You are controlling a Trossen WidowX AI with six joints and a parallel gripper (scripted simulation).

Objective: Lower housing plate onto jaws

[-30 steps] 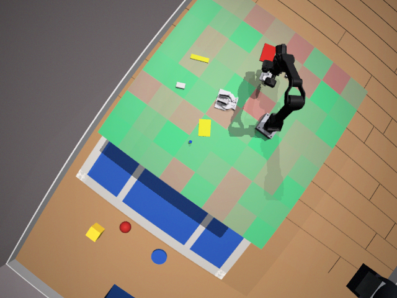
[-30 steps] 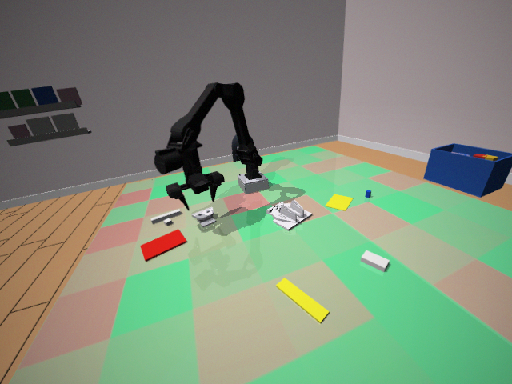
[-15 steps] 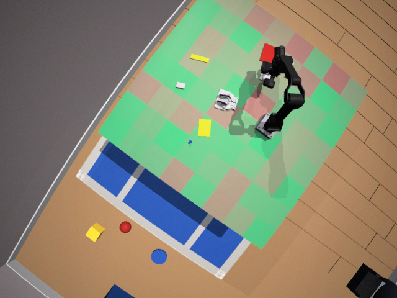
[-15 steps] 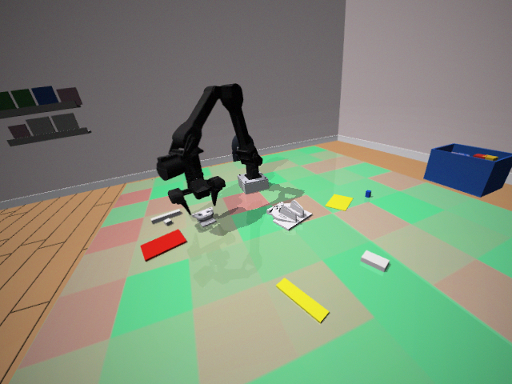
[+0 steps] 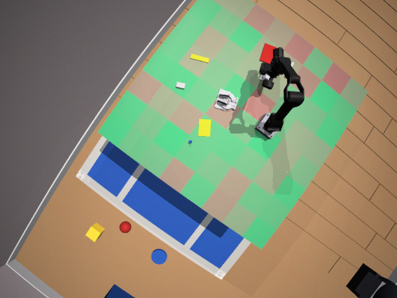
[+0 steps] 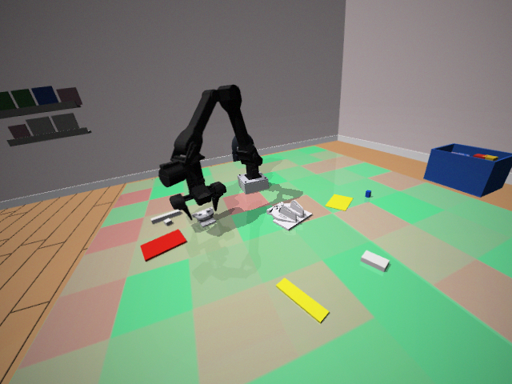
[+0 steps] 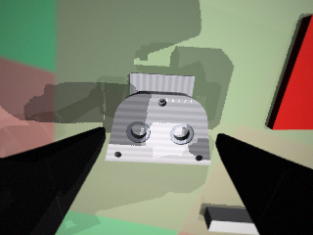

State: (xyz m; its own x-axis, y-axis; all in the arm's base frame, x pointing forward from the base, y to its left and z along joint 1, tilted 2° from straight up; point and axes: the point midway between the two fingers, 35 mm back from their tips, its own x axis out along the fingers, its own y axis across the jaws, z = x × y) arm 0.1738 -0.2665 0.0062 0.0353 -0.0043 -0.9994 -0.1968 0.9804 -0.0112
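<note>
The white housing plate (image 7: 158,115) (image 6: 203,212) sits on a small ribbed white stand (image 7: 161,83) (image 6: 208,223). The plate shows two round ringed holes and small dark holes. My gripper (image 7: 160,135) (image 6: 202,214) (image 5: 265,77) is open and empty, with one finger on each side of the plate and gaps between fingertips and plate edges in the wrist view. The white base with the two jaws (image 5: 226,100) (image 6: 289,215) lies apart on the mat, the jaws standing up side by side. Its pins and stubs are too small to make out clearly.
A red plate (image 5: 267,53) (image 6: 163,244) (image 7: 295,78) lies beside the stand. A long white bar (image 6: 166,216) and a small white block (image 6: 167,222) lie near it. A yellow square (image 5: 204,127) (image 6: 339,202), yellow bar (image 5: 200,58) (image 6: 302,300) and white block (image 5: 180,85) (image 6: 374,260) lie farther off.
</note>
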